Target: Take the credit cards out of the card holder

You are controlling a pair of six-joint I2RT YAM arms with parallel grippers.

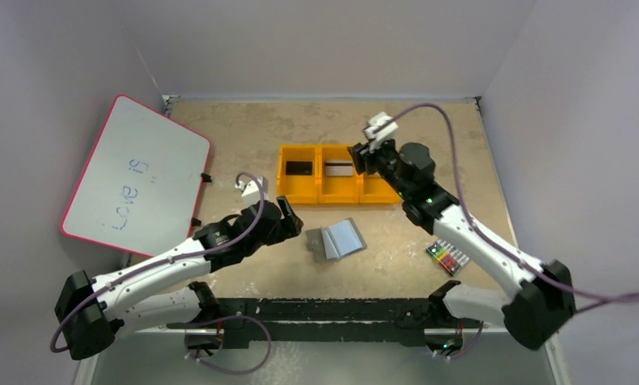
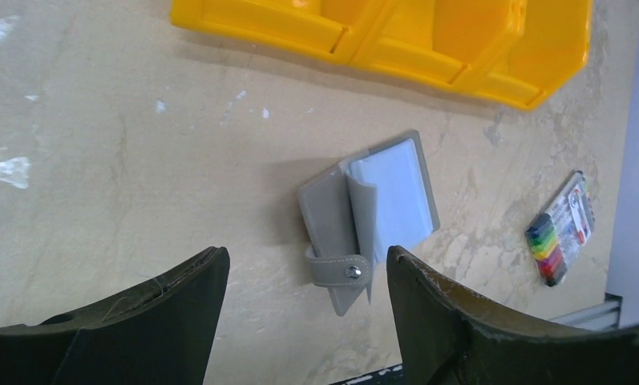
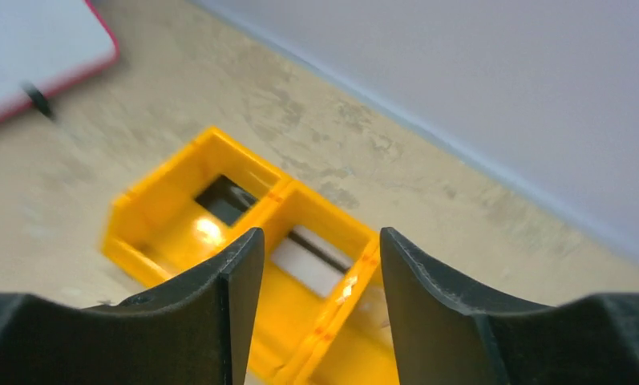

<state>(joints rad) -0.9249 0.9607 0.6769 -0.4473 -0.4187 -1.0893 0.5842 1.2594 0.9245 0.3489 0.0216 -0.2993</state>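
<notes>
I have the left gripper (image 2: 305, 253) spread wide with nothing between its two dark fingers (image 2: 179, 309). It hangs low over the beige stone-patterned table (image 2: 99, 184), just short of the card holder (image 2: 376, 210), a small grey folding wallet lying open with its pale blue-grey inside facing up. Its snap tab (image 2: 340, 270) points toward the left gripper, and one grey flap stands partly raised along the fold. From the top camera, the card holder sits on the table between the two arms, just in front of the yellow plastic three-compartment tray (image 1: 300, 196) and not touching it.

The right gripper (image 3: 317, 238) hovers above that tray, jaws parted to a middling gap and holding nothing. Through its wrist camera I look between the jaws at a slant into the compartments. A thin black card (image 1: 300, 168) lies flat in the left compartment. A silver-white card (image 1: 338, 168) with a dark stripe lies in the middle one. The right compartment is mostly hidden by the gripper, so I cannot tell what is in it.

A white pack of coloured crayons (image 1: 448, 257) lies on the table beside the right arm, well apart from the card holder. A white dry-erase board with a pink-red rim (image 1: 135, 176) sits at the left side by the wall, with "Love is" written on it
</notes>
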